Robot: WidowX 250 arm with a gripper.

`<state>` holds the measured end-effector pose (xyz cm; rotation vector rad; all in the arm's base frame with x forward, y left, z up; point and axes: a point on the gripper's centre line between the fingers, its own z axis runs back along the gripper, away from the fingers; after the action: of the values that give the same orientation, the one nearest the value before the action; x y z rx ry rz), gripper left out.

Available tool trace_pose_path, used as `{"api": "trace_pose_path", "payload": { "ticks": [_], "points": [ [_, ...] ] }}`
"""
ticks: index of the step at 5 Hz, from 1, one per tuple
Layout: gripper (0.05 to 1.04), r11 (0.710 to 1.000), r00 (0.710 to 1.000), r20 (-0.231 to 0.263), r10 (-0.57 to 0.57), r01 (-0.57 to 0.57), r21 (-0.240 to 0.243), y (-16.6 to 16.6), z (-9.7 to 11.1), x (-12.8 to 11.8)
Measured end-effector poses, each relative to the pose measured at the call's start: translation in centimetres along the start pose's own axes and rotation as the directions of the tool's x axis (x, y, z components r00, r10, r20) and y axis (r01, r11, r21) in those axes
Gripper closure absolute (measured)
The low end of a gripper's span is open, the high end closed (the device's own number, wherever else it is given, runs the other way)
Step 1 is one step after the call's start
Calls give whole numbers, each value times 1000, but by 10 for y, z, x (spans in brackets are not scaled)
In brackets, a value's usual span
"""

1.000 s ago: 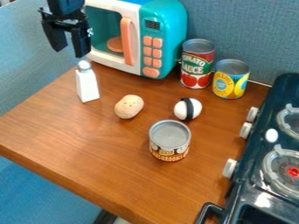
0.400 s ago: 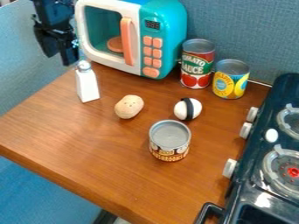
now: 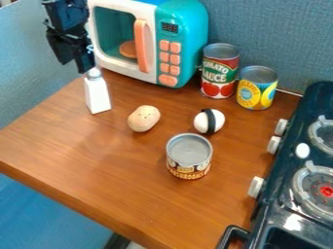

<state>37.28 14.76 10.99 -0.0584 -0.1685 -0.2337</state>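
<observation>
The microwave [image 3: 185, 29] is teal and white with orange buttons; the shaker [image 3: 98, 95] is white.

Free bench [image 3: 98, 163] spreads across the near left, left of the mushroom can [image 3: 189, 156] and in front of the potato [image 3: 143, 118] and salt shaker [image 3: 97, 91]. A narrower lane runs between potato and black-banded egg [image 3: 218, 122]; another bare strip separates the mushroom can from the stove's knobs [image 3: 256, 186]. Along the back, the toy microwave [image 3: 187, 44], tomato sauce can [image 3: 220, 71] and pineapple can [image 3: 257, 88] block passage, the two cans leaving only a slim gap.
</observation>
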Motion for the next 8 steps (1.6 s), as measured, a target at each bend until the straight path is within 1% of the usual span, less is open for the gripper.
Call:
{"api": "trace_pose_path", "payload": {
  "ticks": [1, 2, 3, 4, 5, 6, 7, 8],
  "points": [
    [82, 1000, 1000, -16, -14, 15, 3, 3, -8, 3],
    [82, 999, 999, -24, -35, 35, -7, -1, -8, 7],
    [82, 998, 995, -81, -63, 60, -37, -6, -22, 5],
    [82, 997, 994, -83, -78, 75, -30, -9, -22, 7],
    [139, 997, 988, -133, -75, 73, -22, -8, -36, 4],
    [409, 998, 988, -143, -56, 55, -10, -7, -39, 4],
    [499, 999, 990, -133, -37, 36, -16, -7, -36, 8],
    [499, 999, 992, -128, -20, 16, -30, -10, -34, 9]
  ]
}}
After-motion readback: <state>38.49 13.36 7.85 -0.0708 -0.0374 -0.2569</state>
